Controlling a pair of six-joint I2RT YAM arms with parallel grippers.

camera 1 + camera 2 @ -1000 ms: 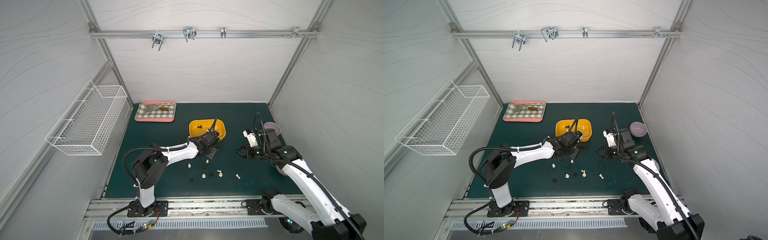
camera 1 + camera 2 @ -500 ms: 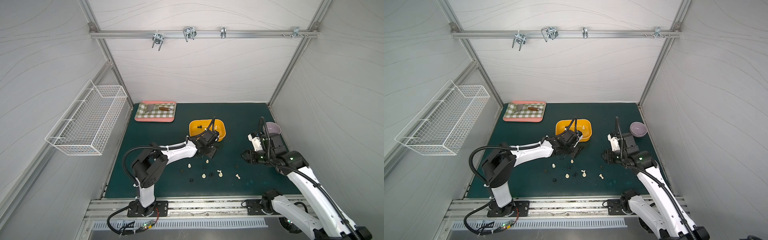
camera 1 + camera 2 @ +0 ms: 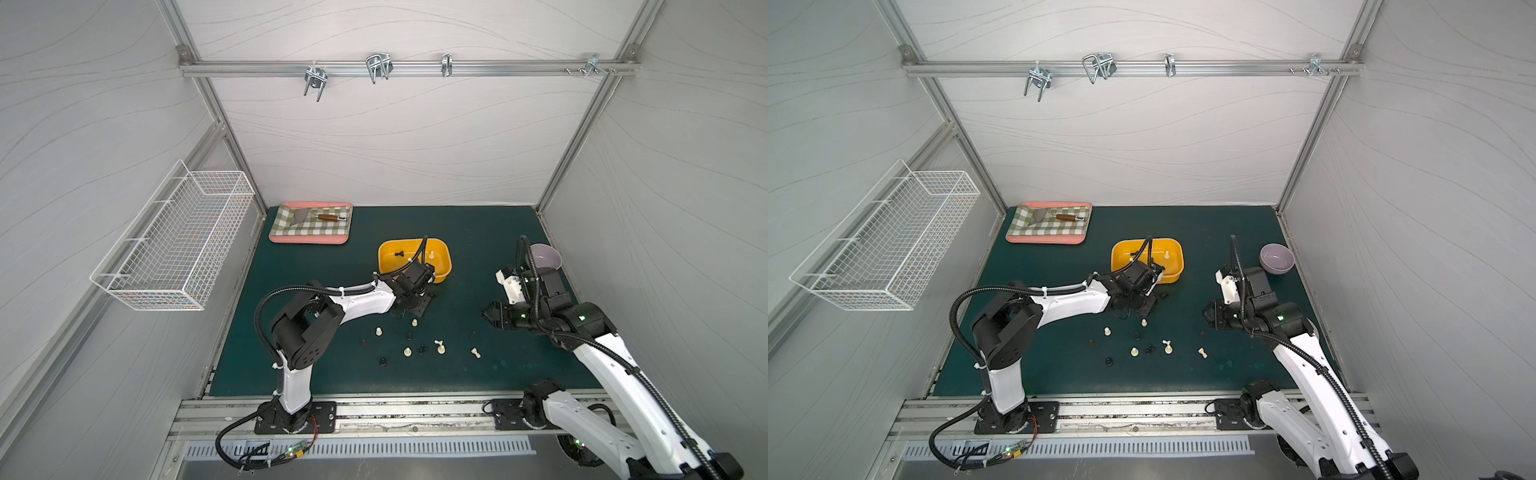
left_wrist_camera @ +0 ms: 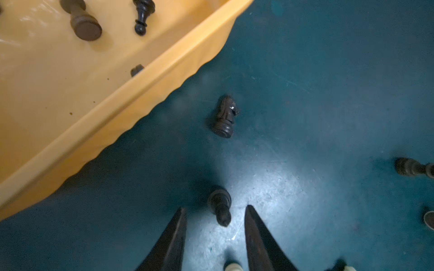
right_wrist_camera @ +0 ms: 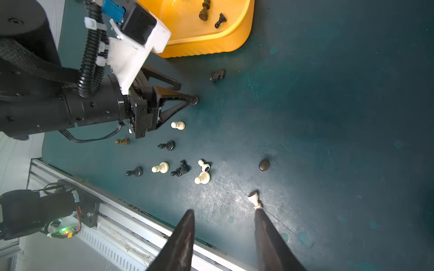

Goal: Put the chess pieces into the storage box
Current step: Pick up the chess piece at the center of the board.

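Note:
The yellow storage box (image 3: 444, 274) (image 3: 1173, 274) sits mid-table with a few chess pieces inside, dark ones (image 4: 82, 21) (image 5: 220, 21) and a cream one (image 3: 432, 254). My left gripper (image 4: 216, 207) (image 3: 419, 305) is low at the box's front edge, open, with a dark pawn (image 4: 219, 206) standing on the mat between its fingertips. A dark knight (image 4: 225, 117) lies just beyond. Several black and cream pieces (image 3: 407, 352) (image 3: 1168, 348) (image 5: 202, 178) are scattered nearer the front. My right gripper (image 5: 224, 210) (image 3: 488, 316) hovers open and empty, a fallen cream piece (image 5: 254, 199) off one fingertip.
A pink-rimmed checkered tray (image 3: 309, 240) holding a trowel lies at the back left. A lavender bowl (image 3: 1277, 257) stands at the back right behind my right arm. A white wire basket (image 3: 174, 245) hangs on the left wall. A metal rail (image 3: 395, 409) runs along the front.
The left gripper's jaws have narrowed around the dark pawn. The right arm has drawn back from the box toward the front right, still open.

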